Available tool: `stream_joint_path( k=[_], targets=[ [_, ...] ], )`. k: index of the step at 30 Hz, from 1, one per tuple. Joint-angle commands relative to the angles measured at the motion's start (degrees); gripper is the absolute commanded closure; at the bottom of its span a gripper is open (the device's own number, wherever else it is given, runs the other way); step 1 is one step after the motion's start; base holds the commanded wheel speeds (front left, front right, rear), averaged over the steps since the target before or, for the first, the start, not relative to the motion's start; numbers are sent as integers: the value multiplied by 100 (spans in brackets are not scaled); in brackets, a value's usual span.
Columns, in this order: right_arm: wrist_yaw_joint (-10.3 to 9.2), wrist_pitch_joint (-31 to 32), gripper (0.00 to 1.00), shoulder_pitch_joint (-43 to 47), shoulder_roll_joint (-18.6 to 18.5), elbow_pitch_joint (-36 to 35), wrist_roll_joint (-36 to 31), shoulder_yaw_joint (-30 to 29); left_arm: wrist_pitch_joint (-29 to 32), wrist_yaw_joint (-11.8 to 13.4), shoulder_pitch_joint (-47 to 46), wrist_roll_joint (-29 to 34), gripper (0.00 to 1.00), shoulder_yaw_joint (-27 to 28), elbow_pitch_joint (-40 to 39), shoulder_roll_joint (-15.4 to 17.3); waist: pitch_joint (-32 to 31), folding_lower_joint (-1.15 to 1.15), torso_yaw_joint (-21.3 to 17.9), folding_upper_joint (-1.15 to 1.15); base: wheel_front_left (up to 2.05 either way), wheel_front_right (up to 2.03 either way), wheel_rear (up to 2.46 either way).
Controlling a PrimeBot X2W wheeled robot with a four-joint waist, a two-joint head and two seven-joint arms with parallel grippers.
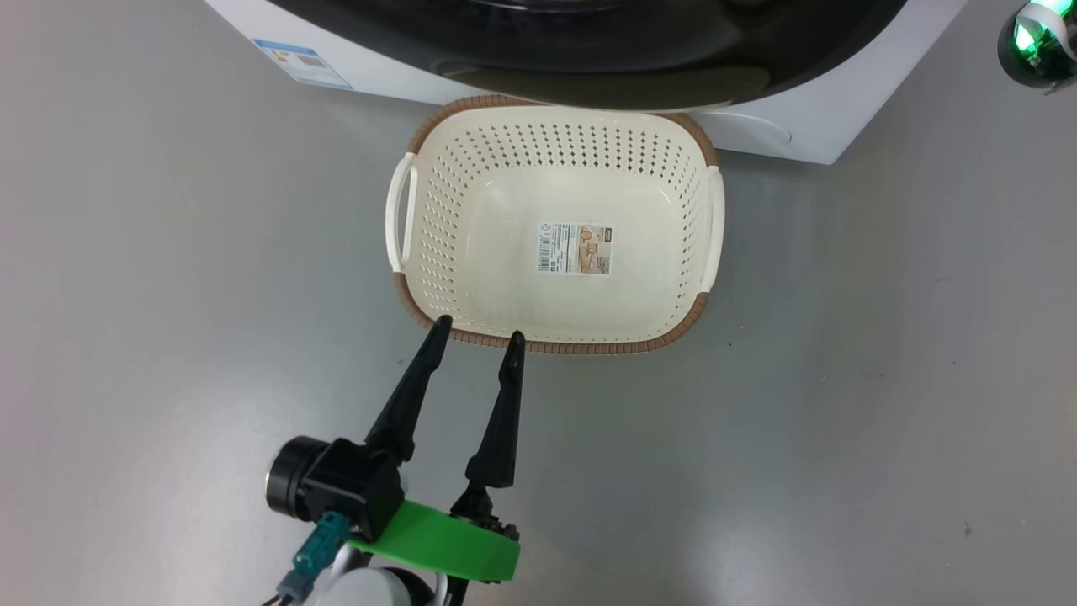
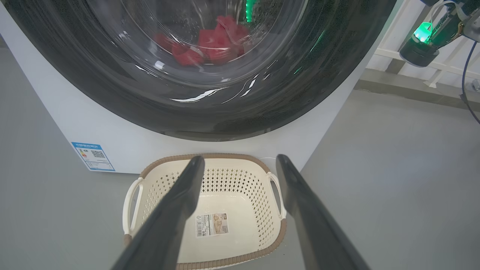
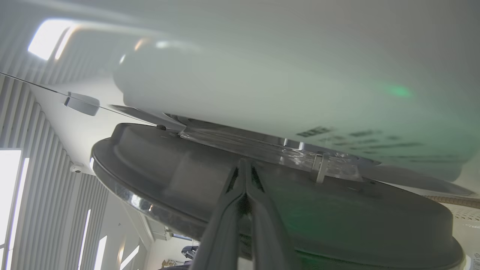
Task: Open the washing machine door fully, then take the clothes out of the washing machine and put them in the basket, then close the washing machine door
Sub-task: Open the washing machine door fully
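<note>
The washing machine (image 1: pixel 808 126) stands white at the top of the head view, its glossy black washing machine door (image 1: pixel 589 59) over the front. Through the door's glass (image 2: pixel 112 93) I see the red clothes (image 2: pixel 210 45) in the drum. The cream basket (image 1: pixel 555 345) with a brown rim sits on the floor right before the machine, holding just a sticker. My left gripper (image 1: pixel 479 331) hovers open at the basket's near rim, seen too in its wrist view (image 2: pixel 240 159). My right gripper (image 3: pixel 244 162) is shut, tips at the seam between the door's edge (image 3: pixel 375 217) and the white front (image 3: pixel 262 82).
Grey floor (image 1: pixel 883 379) spreads free to the left and right of the basket. A blue label (image 1: pixel 301 62) marks the machine's lower left corner. My right wrist with a green light (image 1: pixel 1039 38) hangs beside the machine's right side. A white railing (image 2: pixel 442 67) stands further right.
</note>
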Motion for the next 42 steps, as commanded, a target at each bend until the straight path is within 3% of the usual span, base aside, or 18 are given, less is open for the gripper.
stream_joint_path(
  k=[1, 42],
  targets=[
    [2, 93, 100, 121, 153, -176, -66, 97, -46, 25, -69, -31, 0, 136, -133, 63, -30, 0, 7, 0, 0, 0, 0],
    [2, 693, 100, 1911, 953, -894, -624, 501, -46, -246, 562, 121, 0, 533, 13, 63, -1204, 0, 57, 0, 0, 0, 0]
  ],
)
